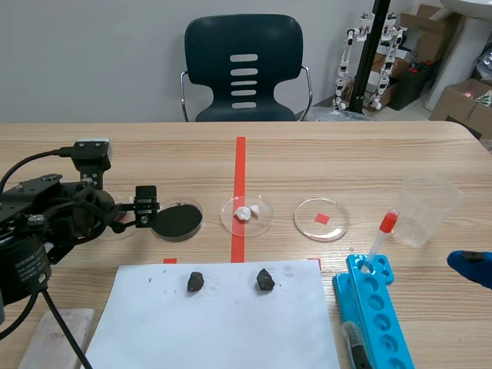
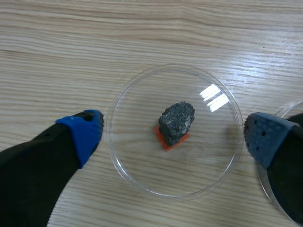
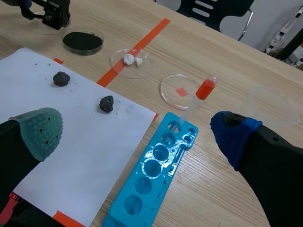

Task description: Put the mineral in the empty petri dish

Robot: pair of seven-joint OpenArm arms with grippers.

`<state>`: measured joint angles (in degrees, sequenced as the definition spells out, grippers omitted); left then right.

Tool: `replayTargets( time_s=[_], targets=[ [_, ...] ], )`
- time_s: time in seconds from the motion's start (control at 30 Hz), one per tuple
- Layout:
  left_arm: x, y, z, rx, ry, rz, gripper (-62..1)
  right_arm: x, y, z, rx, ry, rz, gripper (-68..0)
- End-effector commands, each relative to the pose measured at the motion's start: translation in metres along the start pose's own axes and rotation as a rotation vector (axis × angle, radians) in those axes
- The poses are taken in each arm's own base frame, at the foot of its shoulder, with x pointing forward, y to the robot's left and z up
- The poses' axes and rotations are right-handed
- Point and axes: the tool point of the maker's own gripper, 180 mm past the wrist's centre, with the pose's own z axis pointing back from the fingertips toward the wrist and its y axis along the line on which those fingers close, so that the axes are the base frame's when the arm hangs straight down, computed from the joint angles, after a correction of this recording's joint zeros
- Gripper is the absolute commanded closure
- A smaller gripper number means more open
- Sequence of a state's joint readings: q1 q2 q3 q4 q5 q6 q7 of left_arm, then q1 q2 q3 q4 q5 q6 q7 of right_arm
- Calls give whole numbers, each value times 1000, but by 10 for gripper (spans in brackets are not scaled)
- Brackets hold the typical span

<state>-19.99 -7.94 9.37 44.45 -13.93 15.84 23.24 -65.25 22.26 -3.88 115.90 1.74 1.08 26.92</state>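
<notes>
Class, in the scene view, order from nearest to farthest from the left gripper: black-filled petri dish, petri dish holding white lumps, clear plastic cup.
1. Black-filled petri dish, beside the left gripper.
2. Petri dish holding white lumps, mid-table.
3. Clear plastic cup, far right.

The mineral (image 2: 176,122) lies in the petri dish (image 2: 137,156), under my left gripper (image 2: 173,134) and between its spread fingers (image 2: 83,137). To the right of this dish stand in one row the powder dish (image 1: 177,221), the dish with crumbs (image 1: 247,214), another dish (image 1: 321,219) and the cup (image 1: 427,209). Before them the paper sheet (image 1: 215,330) carries two stones (image 1: 195,281).
</notes>
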Motion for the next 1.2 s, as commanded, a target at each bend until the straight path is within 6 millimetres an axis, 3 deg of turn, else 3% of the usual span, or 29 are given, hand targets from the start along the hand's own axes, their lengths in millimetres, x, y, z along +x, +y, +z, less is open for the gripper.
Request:
replayTargets(
  time_s=[0.0, 0.33, 0.6, 1.17],
  targets=[
    [20, 3, 1, 4, -57, 3, -623, 13, -3, -3, -6, -45, 5, -679],
    [22, 7, 9, -9, -99, -18, -623, 13, -3, -3, -6, -45, 5, -679],
    [33, -1, 23, -37, -183, -19, -623, 13, -3, -3, -6, -45, 5, -679],
    [31, -1, 23, -37, -183, -19, -623, 13, -3, -3, -6, -45, 5, -679]
  ],
)
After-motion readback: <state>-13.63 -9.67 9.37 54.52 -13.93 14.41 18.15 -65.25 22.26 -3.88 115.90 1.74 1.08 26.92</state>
